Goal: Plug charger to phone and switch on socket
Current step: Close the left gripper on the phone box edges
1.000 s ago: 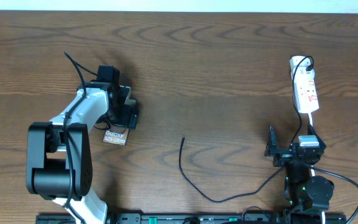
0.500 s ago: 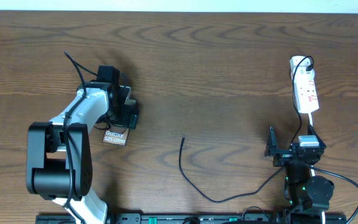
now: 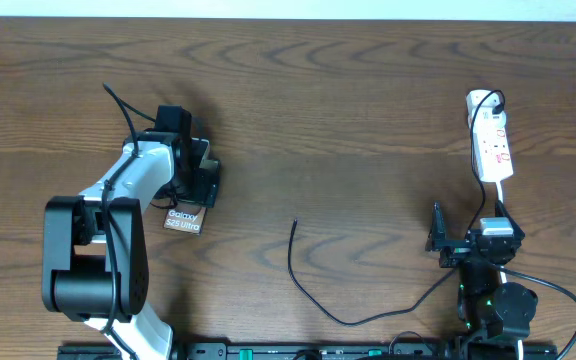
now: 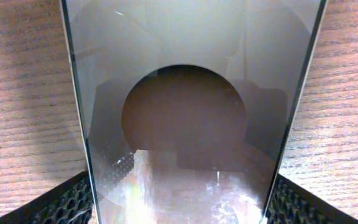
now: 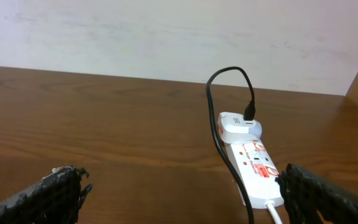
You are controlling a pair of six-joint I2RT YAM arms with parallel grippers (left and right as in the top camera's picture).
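The phone (image 4: pixel 185 74) is clamped by the left jaws, while the right jaws (facing the socket (image 5: pixel 257 163)) are held wide apart.

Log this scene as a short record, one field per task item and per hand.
phone: flat dark glossy smartphone, white lettering facing up
left hand: shut on the smartphone, pads against its two long edges
right hand: open, empty, facing the power strip
charger: thin black cable, plug tip lying loose, apart from the smartphone
socket: white power strip with red markings; cable plugged into white adapter at its end; switch state unreadable
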